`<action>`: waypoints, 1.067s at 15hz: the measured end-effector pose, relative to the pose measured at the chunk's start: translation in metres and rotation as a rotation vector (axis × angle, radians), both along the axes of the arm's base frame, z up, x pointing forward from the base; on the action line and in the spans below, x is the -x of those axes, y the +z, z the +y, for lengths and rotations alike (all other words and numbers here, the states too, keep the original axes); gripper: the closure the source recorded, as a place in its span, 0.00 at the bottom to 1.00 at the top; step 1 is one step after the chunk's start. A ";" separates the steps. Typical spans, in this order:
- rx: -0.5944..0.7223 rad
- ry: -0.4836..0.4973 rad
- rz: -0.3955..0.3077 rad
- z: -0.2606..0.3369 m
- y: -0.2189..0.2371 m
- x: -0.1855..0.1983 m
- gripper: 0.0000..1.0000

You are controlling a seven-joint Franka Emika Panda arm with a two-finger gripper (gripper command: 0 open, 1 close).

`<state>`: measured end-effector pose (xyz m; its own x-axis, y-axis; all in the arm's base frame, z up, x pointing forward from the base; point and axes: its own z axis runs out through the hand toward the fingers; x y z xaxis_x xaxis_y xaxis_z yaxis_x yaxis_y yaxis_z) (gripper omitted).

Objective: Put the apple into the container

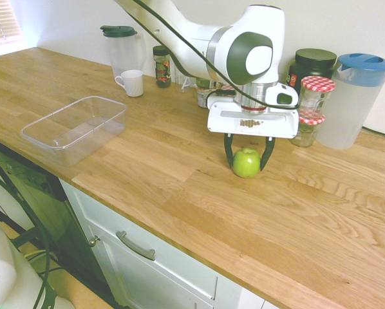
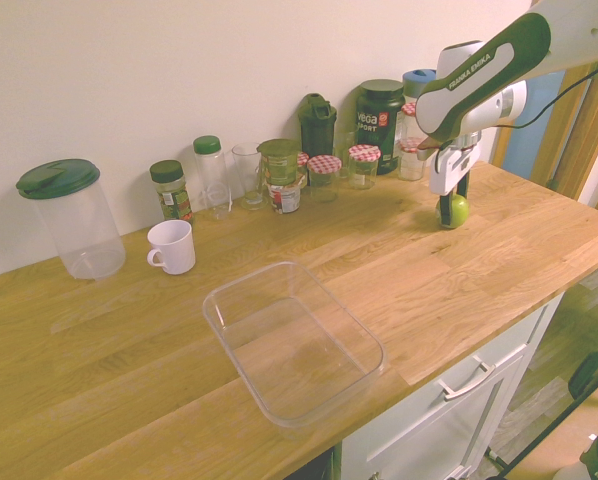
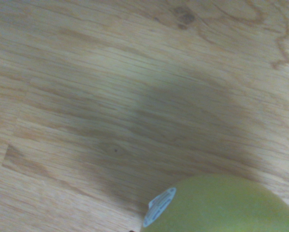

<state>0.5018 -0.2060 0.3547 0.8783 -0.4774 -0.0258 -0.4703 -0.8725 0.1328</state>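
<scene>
The bright green apple (image 1: 246, 163) rests on the wooden counter (image 1: 179, 161) right of centre, in front of the jars. My gripper (image 1: 247, 161) points straight down over it, one dark finger pressed against each side, shut on the apple; the second exterior view shows the same gripper (image 2: 453, 208) and apple (image 2: 454, 211). In the wrist view the apple (image 3: 226, 205) carries a small white sticker. The clear plastic container (image 1: 75, 127) stands empty near the counter's front edge, far left of the apple, and is also visible as the container (image 2: 291, 338).
Along the wall stand a white mug (image 1: 131, 82), a clear pitcher with a dark green lid (image 1: 122, 46), a spice jar (image 1: 161, 65), glass jars with red-checked lids (image 1: 316, 96), a black tub (image 1: 311, 64) and a blue-lidded pitcher (image 1: 353, 100).
</scene>
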 end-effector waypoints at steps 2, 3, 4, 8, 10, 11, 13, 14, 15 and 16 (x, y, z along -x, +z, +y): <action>-0.031 -0.038 -0.011 0.006 0.009 0.000 1.00; -0.066 -0.061 -0.027 0.014 0.027 -0.002 1.00; -0.096 -0.068 -0.048 0.028 0.057 -0.003 1.00; -0.128 0.021 -0.139 0.172 0.158 0.011 1.00; -0.139 0.089 -0.152 0.275 0.166 0.035 1.00; -0.137 0.116 -0.157 0.318 0.164 0.048 1.00; -0.127 0.160 -0.167 0.386 0.151 0.071 1.00; -0.129 0.179 -0.165 0.409 0.141 0.082 1.00; -0.131 0.194 -0.163 0.428 0.129 0.092 1.00; -0.129 0.200 -0.168 0.441 0.115 0.100 1.00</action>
